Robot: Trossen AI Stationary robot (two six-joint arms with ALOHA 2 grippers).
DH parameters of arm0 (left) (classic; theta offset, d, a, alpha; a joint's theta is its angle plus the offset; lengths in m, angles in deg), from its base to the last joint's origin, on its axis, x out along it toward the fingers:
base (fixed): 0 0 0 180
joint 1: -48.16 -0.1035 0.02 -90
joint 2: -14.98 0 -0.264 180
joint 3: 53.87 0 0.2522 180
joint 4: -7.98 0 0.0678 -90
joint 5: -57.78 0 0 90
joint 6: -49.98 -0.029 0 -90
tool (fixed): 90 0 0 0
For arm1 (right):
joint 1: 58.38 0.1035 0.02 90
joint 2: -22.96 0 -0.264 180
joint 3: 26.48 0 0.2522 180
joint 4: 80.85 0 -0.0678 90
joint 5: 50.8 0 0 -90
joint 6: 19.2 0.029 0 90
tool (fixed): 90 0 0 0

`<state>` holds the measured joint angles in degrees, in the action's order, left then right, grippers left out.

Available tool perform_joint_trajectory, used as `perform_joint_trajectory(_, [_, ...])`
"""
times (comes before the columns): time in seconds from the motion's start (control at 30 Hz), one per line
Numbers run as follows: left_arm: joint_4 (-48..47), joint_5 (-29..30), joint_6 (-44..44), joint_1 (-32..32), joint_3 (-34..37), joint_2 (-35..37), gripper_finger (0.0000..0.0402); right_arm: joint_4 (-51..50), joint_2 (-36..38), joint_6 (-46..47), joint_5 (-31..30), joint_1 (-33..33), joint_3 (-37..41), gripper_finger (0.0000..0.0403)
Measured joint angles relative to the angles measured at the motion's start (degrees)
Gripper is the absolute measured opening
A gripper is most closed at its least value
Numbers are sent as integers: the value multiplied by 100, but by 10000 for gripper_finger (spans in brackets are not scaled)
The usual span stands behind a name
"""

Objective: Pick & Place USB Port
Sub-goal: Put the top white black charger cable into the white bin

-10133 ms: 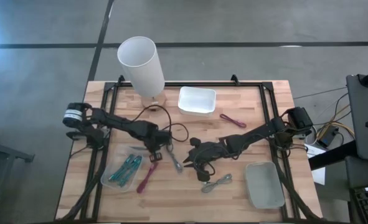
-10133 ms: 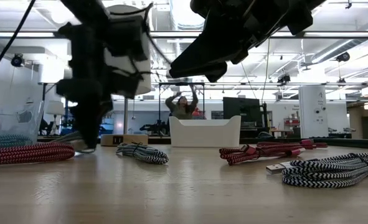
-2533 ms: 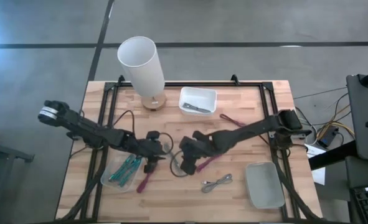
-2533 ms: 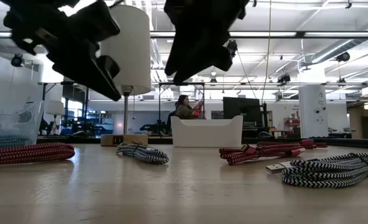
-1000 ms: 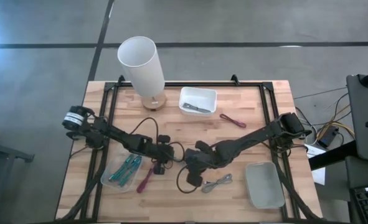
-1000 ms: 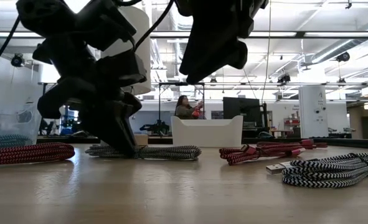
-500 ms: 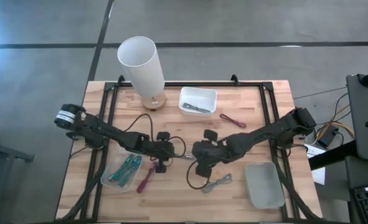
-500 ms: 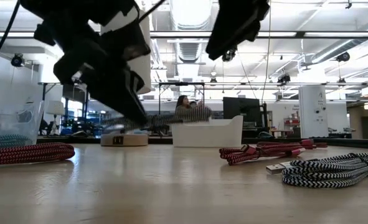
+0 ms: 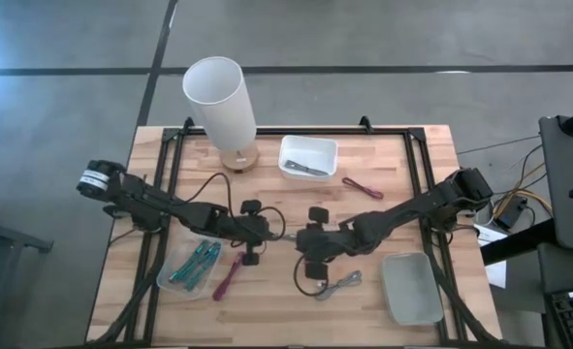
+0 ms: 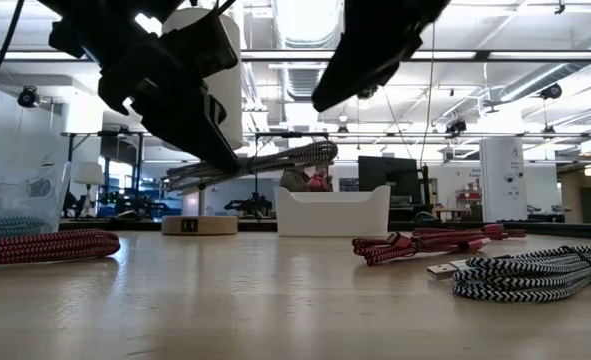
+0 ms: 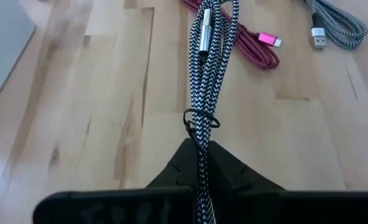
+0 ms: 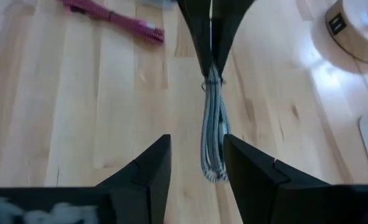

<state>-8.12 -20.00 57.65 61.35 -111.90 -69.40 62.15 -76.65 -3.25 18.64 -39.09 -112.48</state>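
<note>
A black-and-white braided USB cable bundle [image 11: 203,74] is tied with a thin wire and has a silver plug [image 11: 203,38] on top. My left gripper [image 9: 267,233] is shut on it near the table's middle. In the low view the cable [image 10: 260,163] hangs in the air above the table. My right gripper [image 12: 196,146] faces it, open. The bundle's free end [image 12: 213,155] lies in the gap between its fingers, and I see no touch. The right gripper [image 9: 303,238] sits just right of the left one. My left gripper pinches the cable bundle between its two shut fingers just behind the wire tie [image 11: 199,127]. The fingers slant down to the bundle, coming from the table's left. The bundle is lifted clear and sticks out toward the right gripper, slanting slightly up [image 10: 305,155].
A white bin [image 9: 307,157] with a cable in it sits at the far middle, beside a white lamp [image 9: 220,97]. A red cable [image 9: 362,186], grey cable [image 9: 339,284], maroon cable [image 9: 228,276], clear tray of teal cables [image 9: 194,267] and grey tray [image 9: 412,289] lie around.
My left gripper has lifted the cable bundle off the table and carried it slightly toward the right. The bundle now hangs in the air, tipped up at its free end. My right gripper has moved from the near side toward the far edge, in line with the bundle's free end.
</note>
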Motion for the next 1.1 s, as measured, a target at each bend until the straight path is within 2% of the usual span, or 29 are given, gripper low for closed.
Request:
perform_joint_trajectory(0.33, [527, 184, 7, 0, -19, 20, 14, -24, -214, -154, -74, -63, 15, 175])
perform_joint_trajectory(0.47, [515, 201, 21, 0, -25, 20, 13, -47, -282, -532, -595, -65, -31, 186])
perform_joint_trajectory(0.67, [533, 114, 191, 2, -34, 20, 15, -25, -284, -664, -643, -130, -39, 199])
perform_joint_trajectory(0.9, [506, 40, 410, 4, -83, 22, 16, -33, -284, -712, -641, -112, -35, 198])
perform_joint_trajectory(1.1, [88, 75, 619, -76, -79, 26, 15, 23, -284, -1068, -621, 37, -269, 194])
